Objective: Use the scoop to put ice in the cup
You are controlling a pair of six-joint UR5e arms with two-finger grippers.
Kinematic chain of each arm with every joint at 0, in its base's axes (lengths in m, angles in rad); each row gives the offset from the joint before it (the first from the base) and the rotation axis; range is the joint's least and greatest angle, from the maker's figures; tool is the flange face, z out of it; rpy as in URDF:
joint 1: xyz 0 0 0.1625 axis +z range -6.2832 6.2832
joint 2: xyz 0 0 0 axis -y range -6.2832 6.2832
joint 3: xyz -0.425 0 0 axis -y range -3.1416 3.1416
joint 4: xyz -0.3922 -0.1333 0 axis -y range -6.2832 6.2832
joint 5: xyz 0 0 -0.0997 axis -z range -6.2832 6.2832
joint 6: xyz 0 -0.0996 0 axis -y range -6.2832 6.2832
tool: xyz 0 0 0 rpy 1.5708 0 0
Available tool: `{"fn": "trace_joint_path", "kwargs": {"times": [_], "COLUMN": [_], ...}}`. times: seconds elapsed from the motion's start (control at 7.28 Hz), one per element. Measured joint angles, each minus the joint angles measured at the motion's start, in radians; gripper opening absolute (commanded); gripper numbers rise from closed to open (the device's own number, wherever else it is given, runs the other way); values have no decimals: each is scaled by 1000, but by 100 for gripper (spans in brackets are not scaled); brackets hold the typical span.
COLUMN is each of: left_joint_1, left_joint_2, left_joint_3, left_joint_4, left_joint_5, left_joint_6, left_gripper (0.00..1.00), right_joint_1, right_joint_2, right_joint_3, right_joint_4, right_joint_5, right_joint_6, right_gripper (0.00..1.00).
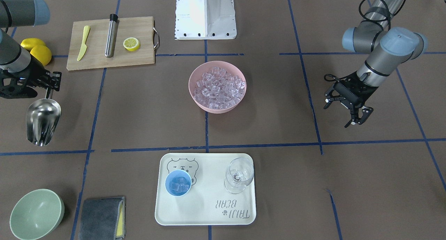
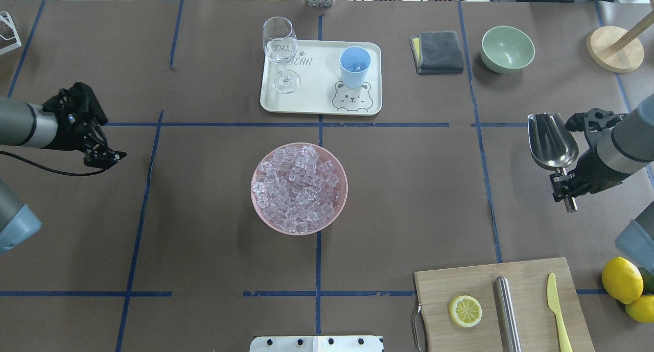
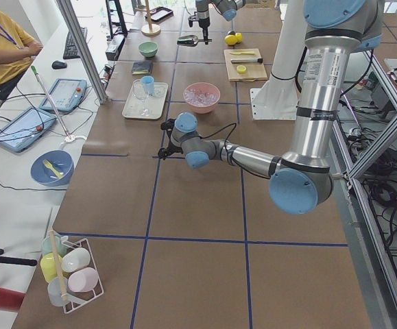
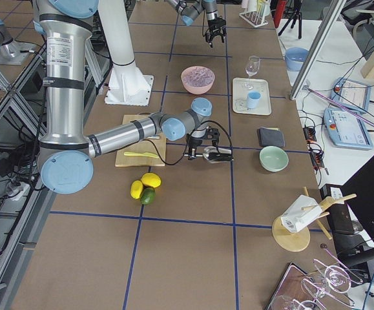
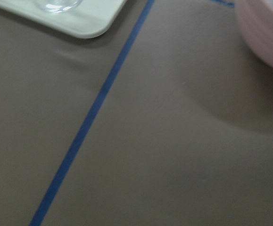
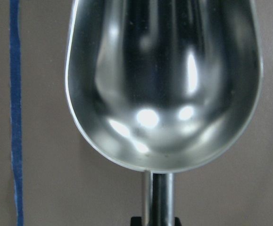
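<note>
Twice spotted ice (image 1: 219, 86): heaped in pink bowl (image 1: 191, 84) at desk (image 1: 278, 184) ctr, plus a few cubes inside cup (image 1: 178, 183). Found cup upright on cream tray (image 1: 209, 212), over its bear print, w/ wine glass (image 1: 239, 173) on same tray, near but apart. Saw scoop (image 1: 43, 120) over desk, trough facing up, well apart from bowl & cup. Noted right gripper (image 1: 48, 88) w/ jaws pinching scoop's thin handle. Saw left gripper (image 1: 340, 111) over bare desk on opp. side of bowl, jaws spread.
</note>
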Motion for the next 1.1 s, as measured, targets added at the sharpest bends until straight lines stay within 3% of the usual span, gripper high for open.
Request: {"fn": "trace_joint_path", "kwargs": {"times": [0.41, 0.55, 0.69, 0.82, 0.96, 1.1], "left_joint_1": [-128, -181, -257, -340, -416, -480], "left_joint_2": [125, 161, 186, 192, 192, 191], "left_joint_3": [-46, -42, -31, -20, -21, -33], "left_joint_4": [5, 9, 43, 129, 226, 304], "left_joint_5": [43, 34, -24, -144, -257, -313], "left_joint_6": [-6, -7, -9, -8, -4, -2], "left_gripper": [100, 100, 100, 100, 100, 100], "right_joint_1": [-34, -41, -44, -44, -45, -45], "right_joint_2": [-17, -18, -18, -20, -23, -24], "right_joint_3": [-21, -29, -34, -40, -46, -47], "right_joint_4": [9, 10, 16, 32, 50, 59], "right_joint_5": [-1, -2, -2, -3, -4, -4], "right_joint_6": [1, 1, 1, 1, 2, 2], "right_gripper": [14, 30, 56, 83, 100, 100]}}
